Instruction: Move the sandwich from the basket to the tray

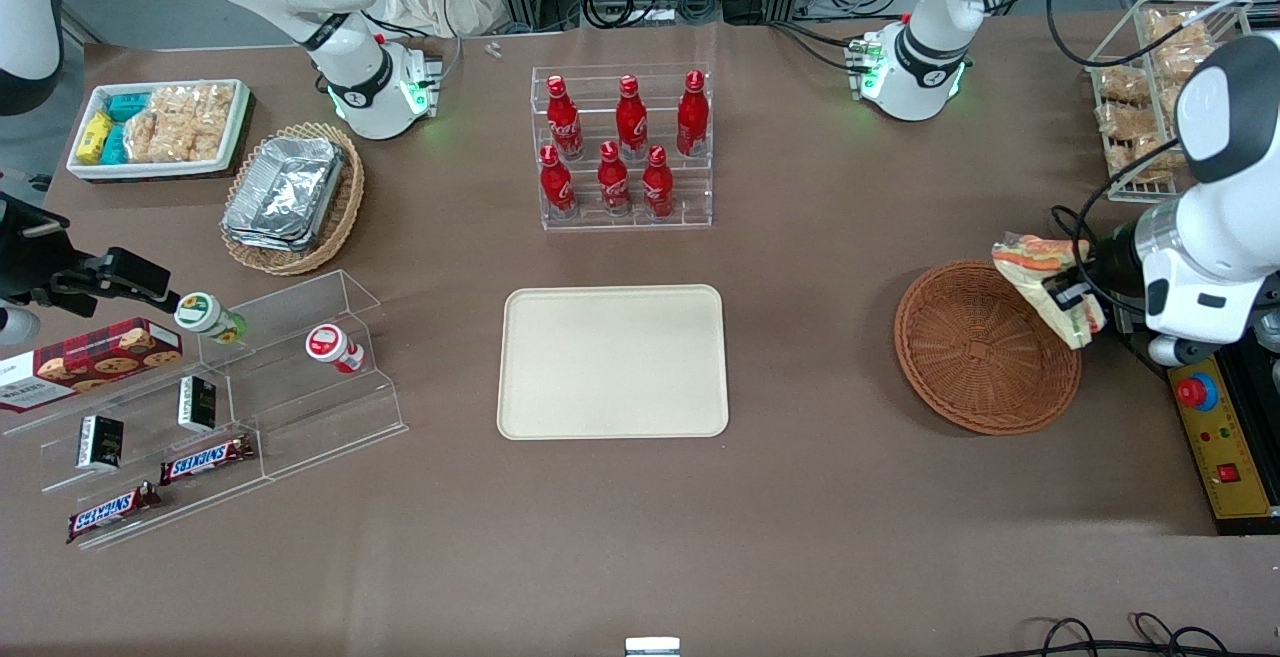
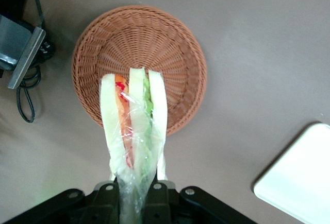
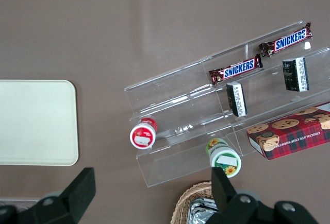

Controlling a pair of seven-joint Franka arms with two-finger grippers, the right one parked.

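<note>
Soft, light, film-slick sandwich [image 2: 135, 126] pinched at its narrow end by the clenched tool [image 2: 135, 195] above the basket [image 2: 98, 49], easily squashed, bound for the tray [image 1: 612, 361]

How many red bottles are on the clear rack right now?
6 red bottles: three on the upper step, three on the lower step nearer the front camera. None look hidden. The pincer holds the sandwich over the basket.
</note>
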